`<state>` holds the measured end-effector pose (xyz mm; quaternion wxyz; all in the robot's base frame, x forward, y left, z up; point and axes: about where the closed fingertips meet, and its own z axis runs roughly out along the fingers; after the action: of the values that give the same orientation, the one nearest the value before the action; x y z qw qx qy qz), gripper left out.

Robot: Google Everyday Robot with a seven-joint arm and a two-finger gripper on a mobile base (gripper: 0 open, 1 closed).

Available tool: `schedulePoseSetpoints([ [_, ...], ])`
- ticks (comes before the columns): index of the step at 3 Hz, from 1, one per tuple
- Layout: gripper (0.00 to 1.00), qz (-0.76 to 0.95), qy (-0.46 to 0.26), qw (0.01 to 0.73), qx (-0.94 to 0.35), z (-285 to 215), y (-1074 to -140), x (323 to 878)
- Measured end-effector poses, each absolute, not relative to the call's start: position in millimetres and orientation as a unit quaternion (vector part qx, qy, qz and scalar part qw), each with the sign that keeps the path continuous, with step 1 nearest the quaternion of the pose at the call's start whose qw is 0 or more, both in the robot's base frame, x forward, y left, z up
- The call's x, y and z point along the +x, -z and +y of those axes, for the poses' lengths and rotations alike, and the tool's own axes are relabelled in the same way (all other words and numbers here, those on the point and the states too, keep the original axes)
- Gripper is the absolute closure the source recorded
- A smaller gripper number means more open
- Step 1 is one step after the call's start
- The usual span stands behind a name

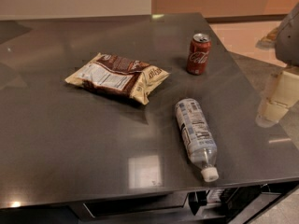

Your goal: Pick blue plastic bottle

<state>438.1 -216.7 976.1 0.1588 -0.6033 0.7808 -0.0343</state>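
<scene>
Blue plastic bottle (pixel 196 131) flat on its side on the dark grey table (pixel 70 139), toward the front right. White cap (pixel 210 173) pointing at the near edge, pale printed label facing up. Touched by nothing. Further back, beyond its base and apart from it, a red soda can (pixel 198 53) standing upright. To the left of both, a brown and cream snack bag (pixel 117 77) lying flat. Over the table's right edge, apart from the bottle, the cream-coloured gripper (pixel 276 105), partly cut off by the frame; open.
</scene>
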Motion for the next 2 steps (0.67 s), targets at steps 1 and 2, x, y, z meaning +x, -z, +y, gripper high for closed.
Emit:
schedulePoseSetpoints([
  [1,0.0,0.781,0.034,0.159,-0.603,-216.7,-976.1,438.1],
  [2,0.0,0.769,0.036,0.163,-0.616,-214.0,-978.7,439.9],
])
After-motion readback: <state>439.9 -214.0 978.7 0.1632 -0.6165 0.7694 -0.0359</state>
